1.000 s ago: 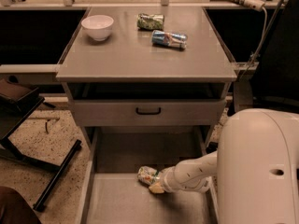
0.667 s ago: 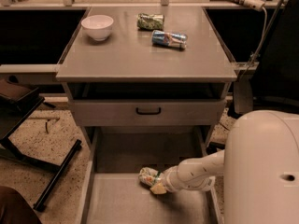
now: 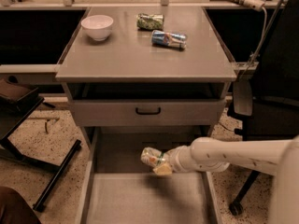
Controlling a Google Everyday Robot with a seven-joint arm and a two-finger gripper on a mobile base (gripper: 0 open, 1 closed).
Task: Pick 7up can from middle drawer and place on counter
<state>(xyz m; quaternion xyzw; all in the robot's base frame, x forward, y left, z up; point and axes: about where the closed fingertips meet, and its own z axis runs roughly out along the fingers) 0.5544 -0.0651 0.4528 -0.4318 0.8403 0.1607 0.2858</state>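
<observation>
The 7up can [image 3: 150, 157], pale with green and red-orange markings, is held on its side in my gripper [image 3: 160, 164], lifted above the floor of the open middle drawer [image 3: 145, 197]. My white arm [image 3: 233, 155] reaches in from the right. The gripper is shut on the can's right end. The counter [image 3: 131, 55] is the flat grey cabinet top above, well higher than the can.
On the counter sit a white bowl [image 3: 97, 27], a dark green can [image 3: 150, 21] and a blue-silver-red can [image 3: 168, 39], both lying down. A closed drawer front with black handle [image 3: 148, 111] is just above the gripper. A black chair [image 3: 268, 97] stands at right, a dark stand [image 3: 28, 125] at left.
The gripper has lifted the 7up can up off the drawer floor; the arm now sits higher, just below the closed drawer front.
</observation>
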